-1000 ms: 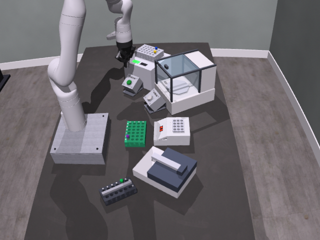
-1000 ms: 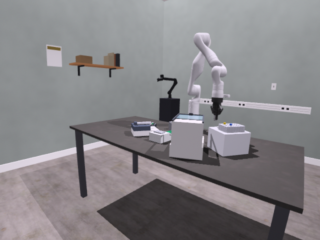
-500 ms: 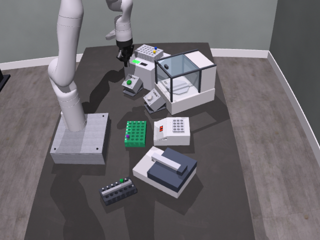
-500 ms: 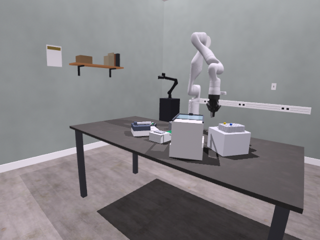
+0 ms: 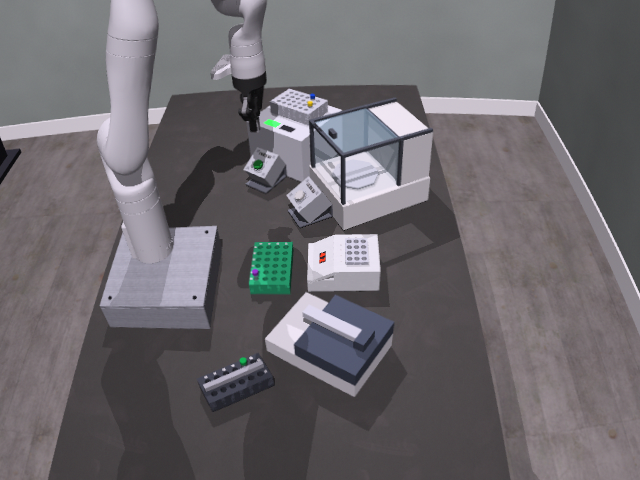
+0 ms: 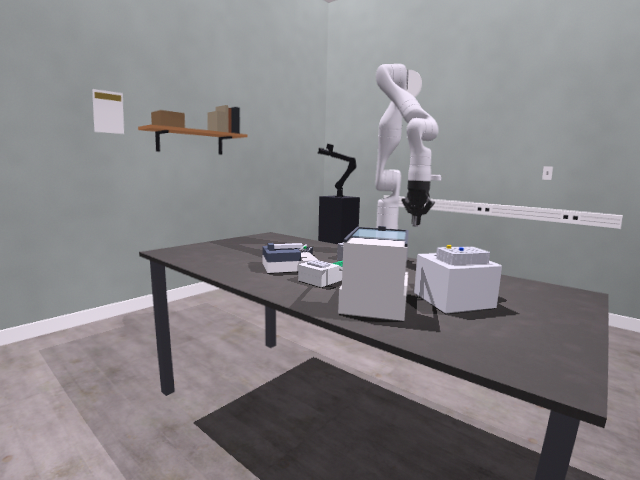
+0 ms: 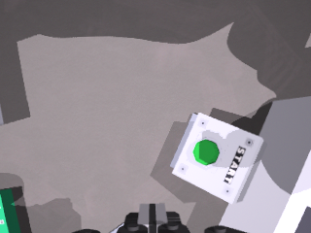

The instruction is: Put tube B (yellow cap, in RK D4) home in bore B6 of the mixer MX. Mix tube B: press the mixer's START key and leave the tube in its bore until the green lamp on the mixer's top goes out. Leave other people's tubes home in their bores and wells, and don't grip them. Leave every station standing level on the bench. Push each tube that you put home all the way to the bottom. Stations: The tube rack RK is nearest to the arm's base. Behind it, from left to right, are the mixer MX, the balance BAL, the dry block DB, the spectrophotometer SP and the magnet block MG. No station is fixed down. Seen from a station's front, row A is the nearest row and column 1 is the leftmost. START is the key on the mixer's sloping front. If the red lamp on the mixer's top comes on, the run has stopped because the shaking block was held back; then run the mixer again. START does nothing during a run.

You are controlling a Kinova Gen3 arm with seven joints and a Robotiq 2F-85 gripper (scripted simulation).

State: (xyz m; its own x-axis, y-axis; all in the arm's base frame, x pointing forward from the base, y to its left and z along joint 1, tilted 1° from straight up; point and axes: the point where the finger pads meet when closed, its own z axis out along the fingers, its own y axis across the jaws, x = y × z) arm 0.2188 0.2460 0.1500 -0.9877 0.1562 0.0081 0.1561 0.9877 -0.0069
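Tube B's yellow cap (image 5: 310,103) (image 6: 448,246) stands in the grey shaking block (image 5: 289,100) on top of the white mixer MX (image 5: 286,147) (image 6: 457,284), next to a blue-capped tube (image 5: 312,96) (image 6: 461,249). A lamp (image 5: 270,123) on the mixer's top glows bright green. The green START key (image 5: 257,164) (image 7: 206,151) sits on the sloping front panel. My gripper (image 5: 252,122) (image 6: 415,221) (image 7: 152,211) is shut and empty. It hangs in the air above and left of the mixer's front, clear of the key.
The glass-walled balance BAL (image 5: 372,155) (image 6: 373,279) stands right of the mixer, with a dial panel (image 5: 308,198) in front. The green rack RK (image 5: 273,266) holds a purple-capped tube (image 5: 254,271). Nearer the camera stand the dry block (image 5: 343,268), the spectrophotometer (image 5: 336,341) and the magnet block (image 5: 236,382).
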